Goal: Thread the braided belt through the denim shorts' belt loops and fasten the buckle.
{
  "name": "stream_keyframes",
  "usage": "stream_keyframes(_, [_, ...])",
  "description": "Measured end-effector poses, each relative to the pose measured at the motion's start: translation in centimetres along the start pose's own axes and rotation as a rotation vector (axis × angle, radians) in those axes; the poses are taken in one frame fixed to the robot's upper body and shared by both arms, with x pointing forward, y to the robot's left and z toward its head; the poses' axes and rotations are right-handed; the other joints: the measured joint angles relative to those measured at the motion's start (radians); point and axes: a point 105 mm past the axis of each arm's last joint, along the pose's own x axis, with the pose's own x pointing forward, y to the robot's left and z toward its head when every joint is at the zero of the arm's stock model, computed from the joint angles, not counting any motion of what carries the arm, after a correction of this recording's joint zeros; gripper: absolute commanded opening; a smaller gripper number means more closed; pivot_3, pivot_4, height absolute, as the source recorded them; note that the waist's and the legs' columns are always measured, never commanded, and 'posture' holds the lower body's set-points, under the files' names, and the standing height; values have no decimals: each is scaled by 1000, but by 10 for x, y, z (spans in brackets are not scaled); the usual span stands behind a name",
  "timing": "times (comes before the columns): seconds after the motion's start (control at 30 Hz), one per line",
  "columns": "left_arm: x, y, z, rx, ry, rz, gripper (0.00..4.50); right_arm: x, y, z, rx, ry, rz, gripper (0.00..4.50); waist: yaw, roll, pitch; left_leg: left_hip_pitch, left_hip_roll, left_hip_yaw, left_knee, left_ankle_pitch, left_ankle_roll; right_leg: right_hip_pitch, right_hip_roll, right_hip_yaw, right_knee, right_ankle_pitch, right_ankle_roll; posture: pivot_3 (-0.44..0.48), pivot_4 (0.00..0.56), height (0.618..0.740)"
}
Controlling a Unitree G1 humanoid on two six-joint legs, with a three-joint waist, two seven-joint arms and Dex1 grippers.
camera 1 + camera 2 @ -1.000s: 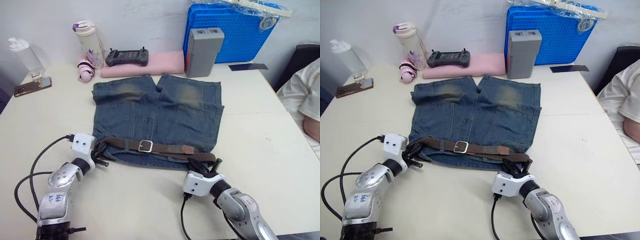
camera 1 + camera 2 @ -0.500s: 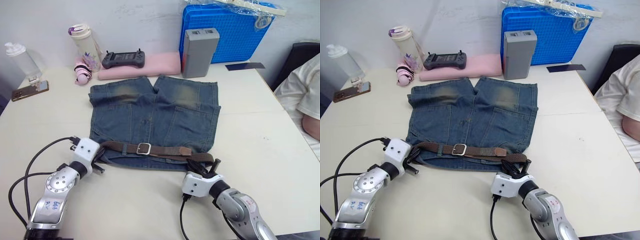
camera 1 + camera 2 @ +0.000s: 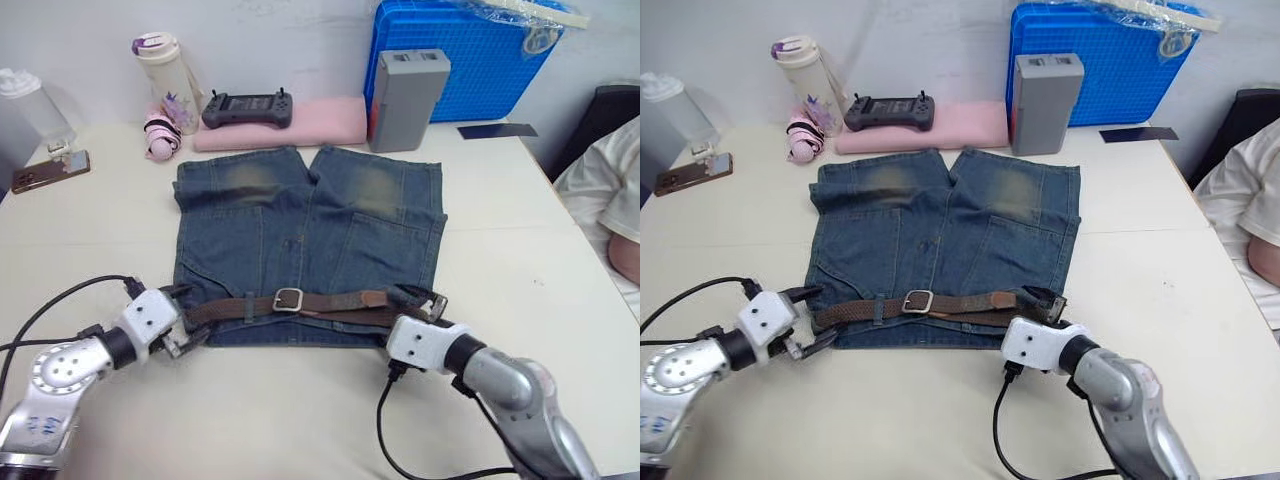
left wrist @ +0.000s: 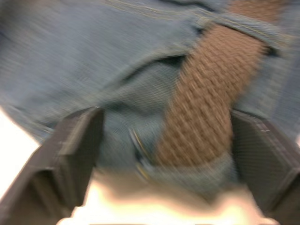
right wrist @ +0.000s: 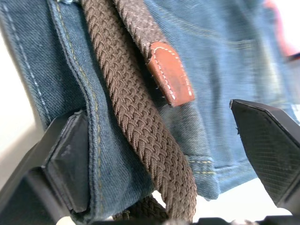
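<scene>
Since the denim shorts (image 3: 305,245) lay flat on the table (image 3: 540,240), waistband toward the robot, the braided belt (image 3: 330,301) ran across it with the buckle (image 3: 288,298) near the middle, apparently fastened. Left gripper (image 3: 180,318) and right gripper (image 3: 428,308) sat at opposite waistband ends. Left wrist view: fingers (image 4: 77,145) spread apart, straddling belt and denim, gripping nothing. Right wrist view: fingers (image 5: 70,159) likewise released, bracketing the belt's leather tip (image 5: 169,72), probably to draw back.

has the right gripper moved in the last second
Yes. The right gripper has shifted slightly at the shorts' waistband corner, open around the belt; before, it was closed on the belt there.
</scene>
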Motion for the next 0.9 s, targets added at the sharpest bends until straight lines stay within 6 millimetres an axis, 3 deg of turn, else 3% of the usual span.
stream_keyframes(0.1, [-4,-7,4,-118,-10,-123,4408,-4,-1,1,48,-2,104,4500,1,-2,3,-2,0,-1,1,-1,2,0,0,-2,0,0,0,0,150,725])
stream_keyframes(0.27, [-10,1,29,-221,-84,-228,4408,-7,4,11,216,-71,301,4500,0,-4,14,-9,-1,-2,7,-3,6,0,-1,-4,-1,0,3,0,150,725])
stream_keyframes(0.4, [-20,8,43,-302,-149,-231,4408,-20,-15,15,350,-114,347,4500,-2,-1,26,-17,-1,-4,19,-5,8,-3,-1,-4,0,2,7,0,150,725])
stream_keyframes(0.57, [-35,24,63,-353,-252,-139,4408,-34,-59,40,468,-271,257,4500,1,-1,28,-17,-2,-5,23,-4,8,-3,-1,-5,0,2,7,0,150,725])
stream_keyframes(0.67, [-37,29,79,-330,-314,-80,4408,-41,-88,42,542,-318,154,4500,2,-2,28,-17,-3,-5,24,-4,7,-2,-2,-5,2,2,7,0,150,725])
stream_keyframes(0.9, [-37,31,81,-343,-331,-22,4408,-35,-98,25,641,-280,81,4500,0,-2,28,-17,-3,-4,25,-4,8,-2,-2,-5,5,2,8,0,150,725])
